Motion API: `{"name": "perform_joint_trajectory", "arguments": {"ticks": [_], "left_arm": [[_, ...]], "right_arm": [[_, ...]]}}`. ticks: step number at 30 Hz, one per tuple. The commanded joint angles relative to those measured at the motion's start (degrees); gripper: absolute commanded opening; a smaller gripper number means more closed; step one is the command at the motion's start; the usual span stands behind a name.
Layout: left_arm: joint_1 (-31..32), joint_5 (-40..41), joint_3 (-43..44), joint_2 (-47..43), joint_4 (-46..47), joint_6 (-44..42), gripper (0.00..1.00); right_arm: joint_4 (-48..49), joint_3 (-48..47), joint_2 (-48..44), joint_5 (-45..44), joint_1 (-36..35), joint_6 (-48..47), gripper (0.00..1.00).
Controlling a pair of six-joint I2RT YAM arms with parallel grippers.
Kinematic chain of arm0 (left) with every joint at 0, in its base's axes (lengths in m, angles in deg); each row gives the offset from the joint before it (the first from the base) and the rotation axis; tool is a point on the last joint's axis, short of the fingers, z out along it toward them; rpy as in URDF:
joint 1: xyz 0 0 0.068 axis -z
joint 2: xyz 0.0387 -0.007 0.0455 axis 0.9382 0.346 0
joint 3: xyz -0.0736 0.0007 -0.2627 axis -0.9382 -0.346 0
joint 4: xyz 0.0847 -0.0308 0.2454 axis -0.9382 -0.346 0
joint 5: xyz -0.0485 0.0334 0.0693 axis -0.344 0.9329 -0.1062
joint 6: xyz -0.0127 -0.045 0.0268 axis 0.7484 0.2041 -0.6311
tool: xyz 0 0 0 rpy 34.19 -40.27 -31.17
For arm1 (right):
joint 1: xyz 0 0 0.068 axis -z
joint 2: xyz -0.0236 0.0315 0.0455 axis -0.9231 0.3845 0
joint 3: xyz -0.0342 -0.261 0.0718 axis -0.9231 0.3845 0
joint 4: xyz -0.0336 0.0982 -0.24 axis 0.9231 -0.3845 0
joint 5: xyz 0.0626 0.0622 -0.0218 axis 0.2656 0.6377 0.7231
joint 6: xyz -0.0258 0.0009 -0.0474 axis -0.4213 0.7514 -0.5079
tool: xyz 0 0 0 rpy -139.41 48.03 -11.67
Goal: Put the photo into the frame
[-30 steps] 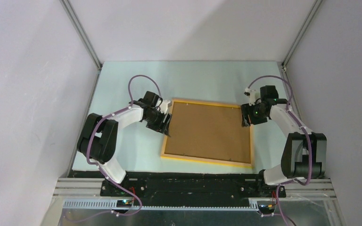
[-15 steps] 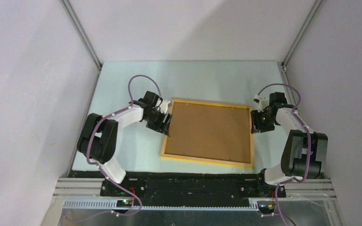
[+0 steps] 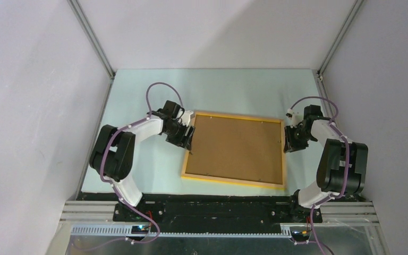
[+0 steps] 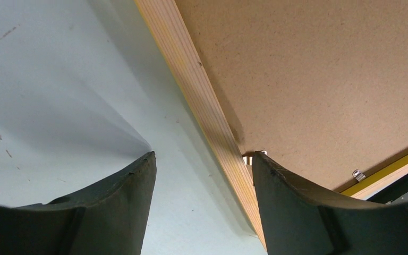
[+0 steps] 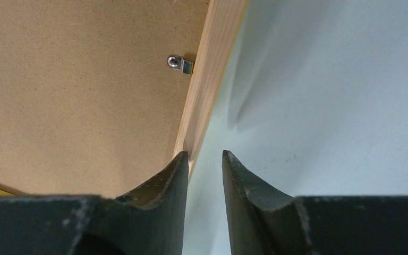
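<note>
**Right arm swings off the board to the frame's outer edge**

Over the last second the right gripper [image 3: 287, 143] has moved from above the brown backing board [image 3: 236, 146] out to the right rail of the frame [image 3: 232, 181], and its fingers have drawn closer together. The left gripper [image 3: 188, 140] has hardly shifted from the frame's left rail.

The frame lies flat on the pale table [image 3: 218, 90] between the two arms, back side up, with the backing board filling its opening. No view shows the photo, and whether it sits under the board cannot be told.

In the left wrist view the left gripper's dark fingers [image 4: 111, 212] stand wide apart and straddle the left rail. One finger is over bare table, well clear of the wood. The other is over the inner edge of the rail, right beside a small metal clip [image 4: 251, 156]. Nothing is clamped, so this hand is released.

In the right wrist view the right gripper's fingers are nearly together, with only a narrow slit between them, and bare table shows through it. The finger on the frame side sits at the outer edge of the right rail, though contact is hard to judge from this angle. The other finger is over the table. A second clip [image 5: 179, 64] sits farther along that rail, at the edge of the board. This hand holds nothing.
</note>
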Motion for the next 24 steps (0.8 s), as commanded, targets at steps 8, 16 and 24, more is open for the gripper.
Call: {"name": "perform_joint_trajectory", "arguments": {"ticks": [8, 16, 24], "left_arm": [[0.3, -0.6, 4.2, 2.3, 0.5, 1.0, 0.71], [0.2, -0.1, 4.1, 2.5, 0.5, 1.4, 0.71], [0.2, 1.4, 4.2, 2.0, 0.6, 1.2, 0.71]], "right_arm": [[-0.1, -1.6, 3.0, 3.6, 0.1, 0.6, 0.34], [-0.9, -2.0, 3.2, 6.0, 0.4, 1.1, 0.37], [-0.5, -2.0, 4.8, 4.9, -0.2, 1.3, 0.33]]}}
